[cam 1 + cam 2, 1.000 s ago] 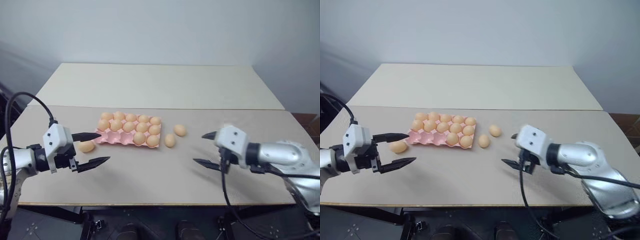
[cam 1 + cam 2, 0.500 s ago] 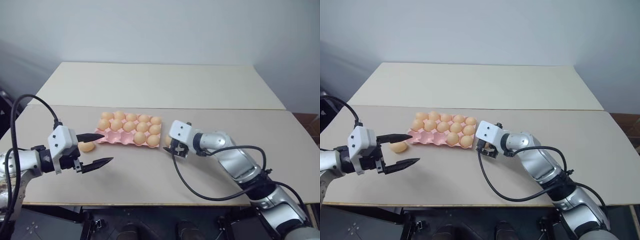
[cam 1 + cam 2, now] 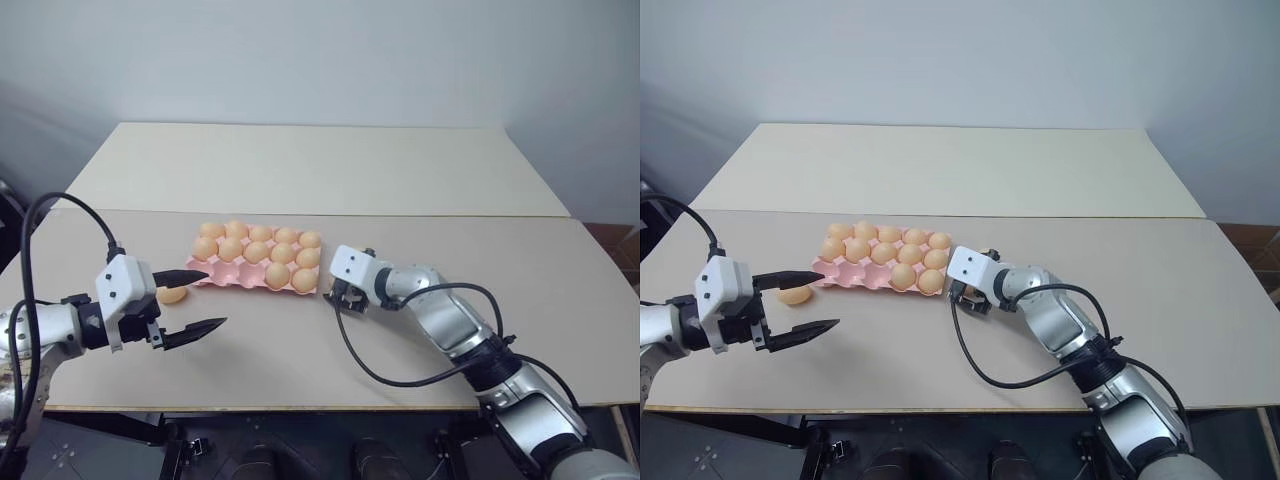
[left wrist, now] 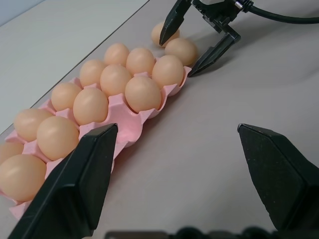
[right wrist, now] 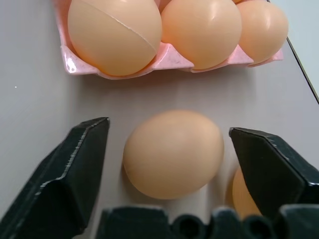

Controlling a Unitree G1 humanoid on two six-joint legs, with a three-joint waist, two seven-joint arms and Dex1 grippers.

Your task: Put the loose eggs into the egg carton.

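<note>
Orange-tan egg (image 5: 173, 153) lies crosswise between the right gripper's (image 5: 169, 164) parted fingers, ungripped; left gripper (image 3: 195, 300) released, farther off.

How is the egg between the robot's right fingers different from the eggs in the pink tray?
The loose egg lies on its side on the bare table; the tray eggs stand in the egg carton's cups. The right gripper straddles it with gaps; nothing surrounds the tray eggs. Same colour and shape.
</note>
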